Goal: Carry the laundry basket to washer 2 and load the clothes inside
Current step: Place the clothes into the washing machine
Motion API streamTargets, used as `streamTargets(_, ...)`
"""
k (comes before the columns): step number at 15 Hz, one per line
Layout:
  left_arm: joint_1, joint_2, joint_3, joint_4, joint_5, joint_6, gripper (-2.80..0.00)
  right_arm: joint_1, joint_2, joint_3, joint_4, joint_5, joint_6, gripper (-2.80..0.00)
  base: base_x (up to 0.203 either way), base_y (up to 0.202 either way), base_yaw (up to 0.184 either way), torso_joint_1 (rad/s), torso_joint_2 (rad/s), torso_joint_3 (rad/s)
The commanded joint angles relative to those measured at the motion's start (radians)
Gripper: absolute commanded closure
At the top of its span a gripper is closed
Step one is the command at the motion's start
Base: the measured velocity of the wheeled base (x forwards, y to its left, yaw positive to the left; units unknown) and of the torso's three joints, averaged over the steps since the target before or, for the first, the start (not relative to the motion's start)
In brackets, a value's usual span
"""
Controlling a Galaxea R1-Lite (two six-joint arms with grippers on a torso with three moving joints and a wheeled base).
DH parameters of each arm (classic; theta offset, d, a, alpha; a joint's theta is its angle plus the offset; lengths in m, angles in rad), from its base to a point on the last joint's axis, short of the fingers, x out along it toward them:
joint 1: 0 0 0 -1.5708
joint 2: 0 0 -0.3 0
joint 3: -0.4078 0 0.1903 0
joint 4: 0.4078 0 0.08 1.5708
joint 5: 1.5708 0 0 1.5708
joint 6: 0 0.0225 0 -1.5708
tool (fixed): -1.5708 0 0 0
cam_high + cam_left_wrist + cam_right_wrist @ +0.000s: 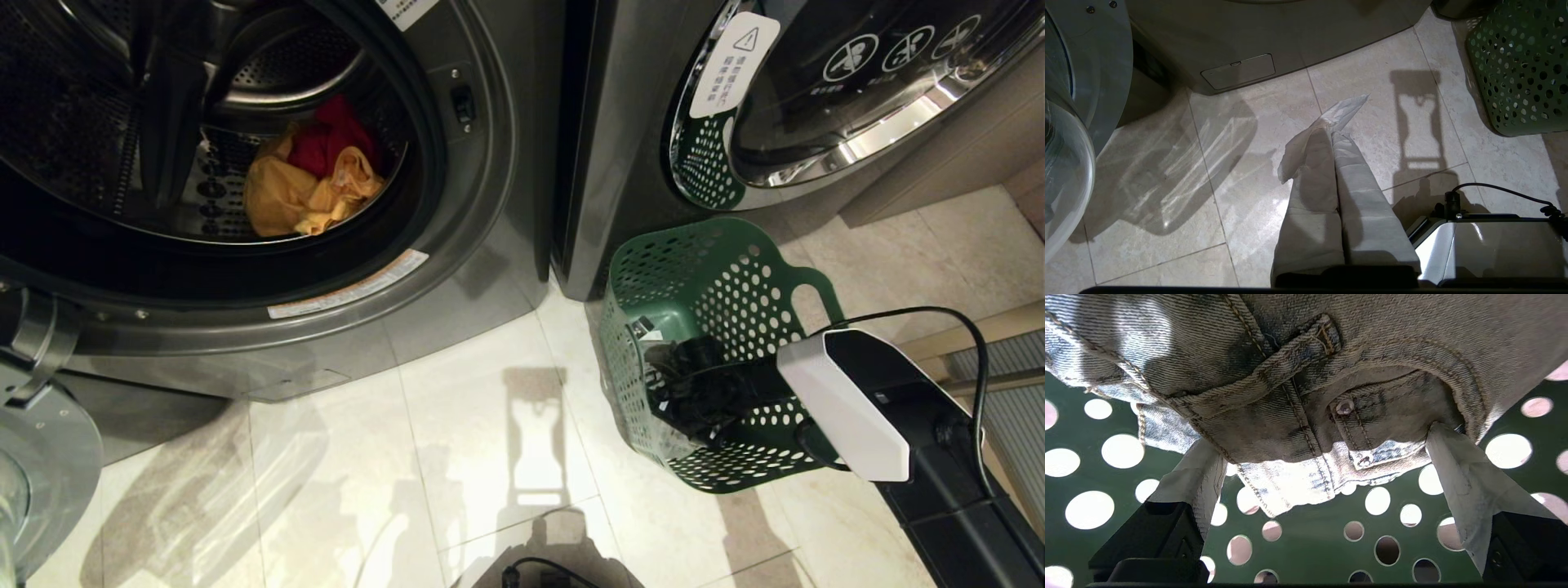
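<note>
Upper left of head view: open washer drum seen, yellow and red garments lying inside. Left gripper seen in its wrist view, jaws pressed together, nothing held, above floor tile. Right of centre: laundry basket stood on floor beside closed washer door. Right gripper reached into basket, jaws spread wide either side of denim garment

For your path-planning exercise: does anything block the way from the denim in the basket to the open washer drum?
Nothing visible does. The right end effector straddles the denim garment inside the laundry basket; bare floor tiles lie between it and the open drum.
</note>
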Motion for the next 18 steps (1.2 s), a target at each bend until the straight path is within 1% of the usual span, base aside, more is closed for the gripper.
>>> streamTargets(1, 0.0, 0.002, 0.0, 0.0, 0.0, 0.001, 0.0, 0.002, 0.0, 0.001, 0.001, -0.007, -0.001, -2.8, 0.0, 0.0, 0.0, 0.0, 0.0, 0.0)
streamTargets(9, 0.0, 0.002, 0.0, 0.0, 0.0, -0.001, 0.0, 0.002, 0.0, 0.0, 0.001, -0.008, -0.003, -2.8, 0.0, 0.0, 0.0, 0.0, 0.0, 0.0)
streamTargets(11, 0.0, 0.002, 0.0, 0.0, 0.0, 0.001, 0.0, 0.001, 0.001, 0.0, 0.001, -0.003, 0.011, -2.8, 0.0, 0.0, 0.0, 0.0, 0.0, 0.0)
streamTargets(13, 0.0, 0.002, 0.0, 0.0, 0.0, -0.001, 0.0, 0.001, 0.001, 0.002, 0.001, 0.003, 0.053, -2.8, 0.0, 0.0, 0.0, 0.0, 0.0, 0.0)
streamTargets(14, 0.0, 0.002, 0.0, 0.0, 0.0, -0.001, 0.0, 0.001, 0.0, 0.004, 0.001, 0.003, 0.059, -2.8, 0.0, 0.0, 0.0, 0.0, 0.0, 0.0)
streamTargets(17, 0.0, 0.002, 0.0, 0.0, 0.0, 0.001, 0.0, 0.001, -0.003, 0.013, 0.005, 0.0, 0.052, -2.8, 0.0, 0.0, 0.0, 0.0, 0.0, 0.0)
streamTargets(18, 0.0, 0.002, 0.0, 0.0, 0.0, 0.001, 0.0, 0.001, -0.002, 0.002, 0.028, 0.0, 0.047, -2.8, 0.0, 0.0, 0.0, 0.0, 0.0, 0.0)
